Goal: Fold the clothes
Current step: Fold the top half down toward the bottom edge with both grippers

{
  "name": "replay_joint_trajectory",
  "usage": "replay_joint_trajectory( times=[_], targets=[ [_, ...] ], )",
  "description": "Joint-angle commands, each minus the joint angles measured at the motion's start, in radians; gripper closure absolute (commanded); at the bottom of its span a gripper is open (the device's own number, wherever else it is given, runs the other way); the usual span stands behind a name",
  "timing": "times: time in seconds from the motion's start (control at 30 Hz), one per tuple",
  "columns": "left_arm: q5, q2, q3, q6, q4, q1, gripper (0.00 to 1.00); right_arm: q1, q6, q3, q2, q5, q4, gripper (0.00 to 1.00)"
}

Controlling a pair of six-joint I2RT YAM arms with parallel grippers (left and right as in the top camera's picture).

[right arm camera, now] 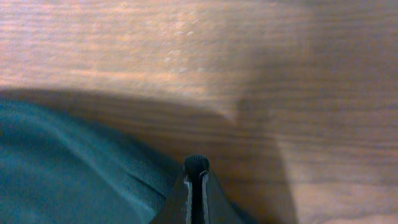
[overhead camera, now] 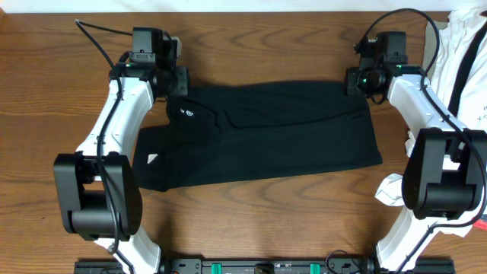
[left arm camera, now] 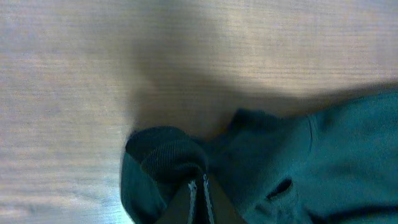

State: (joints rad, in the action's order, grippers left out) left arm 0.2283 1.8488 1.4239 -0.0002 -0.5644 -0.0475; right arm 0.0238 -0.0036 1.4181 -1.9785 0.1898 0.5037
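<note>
- The black clothes are partly lifted over the middle of the table.
- The left gripper is pinched tight on their far-left corner.
- The right gripper is clamped on the far-right corner.

Overhead straight down, wrist views close, sharing clothes
</note>
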Motion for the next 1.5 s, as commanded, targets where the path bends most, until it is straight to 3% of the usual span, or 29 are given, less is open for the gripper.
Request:
replay_joint_trajectory(
  times=[0.0, 0.23, 0.53, 0.77, 1.17, 1.47],
  targets=[
    [0.025, -0.084, 0.021, 0.0, -0.065, 0.005, 0.94, 0.011, -0.014, 0.005, 0.092, 0.052, 0.041, 0.99],
    [0.025, -0.219, 0.021, -0.003, -0.192, 0.006, 0.94, 0.022, -0.047, 0.005, 0.196, 0.046, 0.199, 0.99],
    [0.02, -0.246, 0.002, -0.145, -0.453, 0.006, 0.94, 0.024, -0.081, -0.001, 0.219, 0.047, 0.433, 0.99],
    [-0.099, -0.246, -0.007, -0.201, -0.608, 0.006, 0.94, 0.029, -0.092, -0.012, 0.219, 0.014, 0.575, 0.99],
    [-0.111, -0.246, -0.11, -0.201, -0.647, 0.006, 0.94, 0.034, -0.092, -0.165, 0.219, -0.008, 0.53, 0.99],
    [-0.263, -0.246, -0.212, -0.247, -0.634, 0.006, 0.94, 0.082, -0.082, -0.198, 0.219, -0.082, 0.501, 0.99]
  ],
)
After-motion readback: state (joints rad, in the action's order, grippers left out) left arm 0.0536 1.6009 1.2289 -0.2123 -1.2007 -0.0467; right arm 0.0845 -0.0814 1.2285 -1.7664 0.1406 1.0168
